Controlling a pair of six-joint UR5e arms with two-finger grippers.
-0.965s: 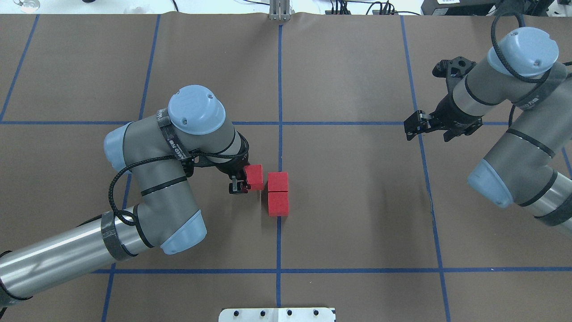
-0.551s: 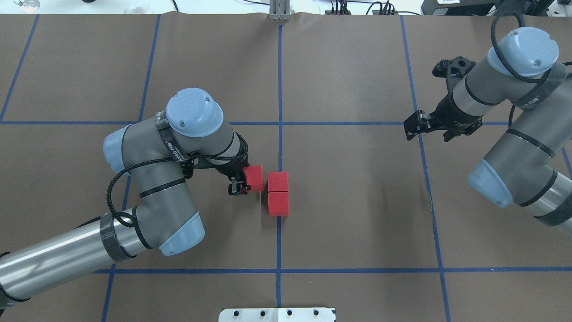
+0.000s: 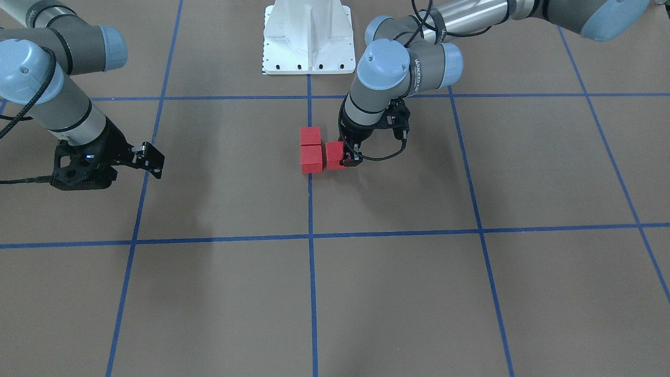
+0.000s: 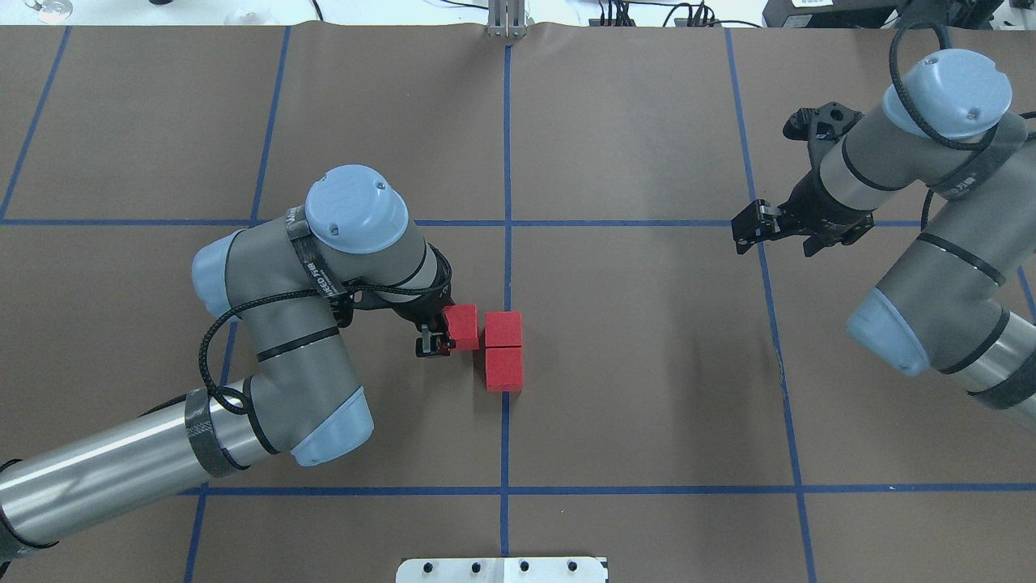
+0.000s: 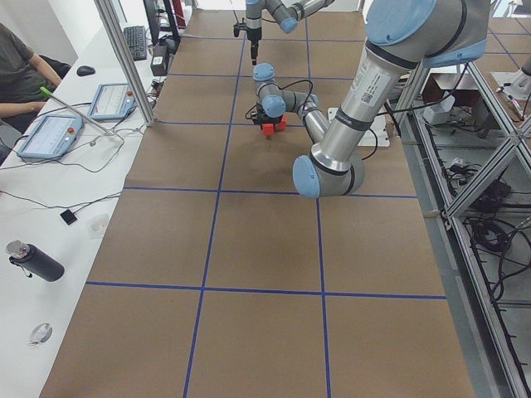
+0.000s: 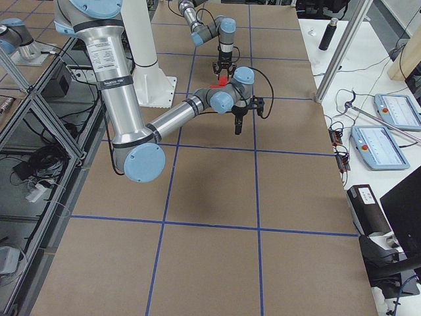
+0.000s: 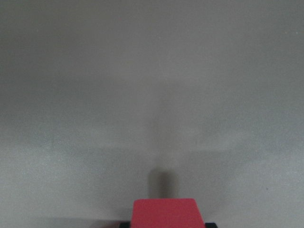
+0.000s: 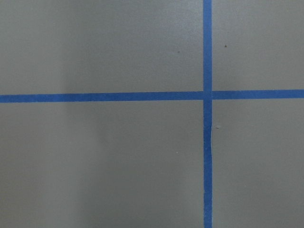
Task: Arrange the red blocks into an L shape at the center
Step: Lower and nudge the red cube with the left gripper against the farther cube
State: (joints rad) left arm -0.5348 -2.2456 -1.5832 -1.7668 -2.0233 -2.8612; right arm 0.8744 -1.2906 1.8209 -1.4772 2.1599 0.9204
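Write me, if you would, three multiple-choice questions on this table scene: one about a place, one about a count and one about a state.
1. Where does the pair of touching small matte red cubes rest?
A) on the middle blue tape line
B) at the table's far-left edge
C) on a white plate

2. How many small red cubes are in view in all?
A) two
B) three
C) five

3. What state is the left gripper in?
A) open over bare table
B) out of view
C) shut on a red cube

Answers:
1 A, since the overhead view shows the pair straddling that line.
2 B, since there is the pair plus a third red cube just beside it.
3 C, since the third cube sits in its grip in the overhead and left wrist views.
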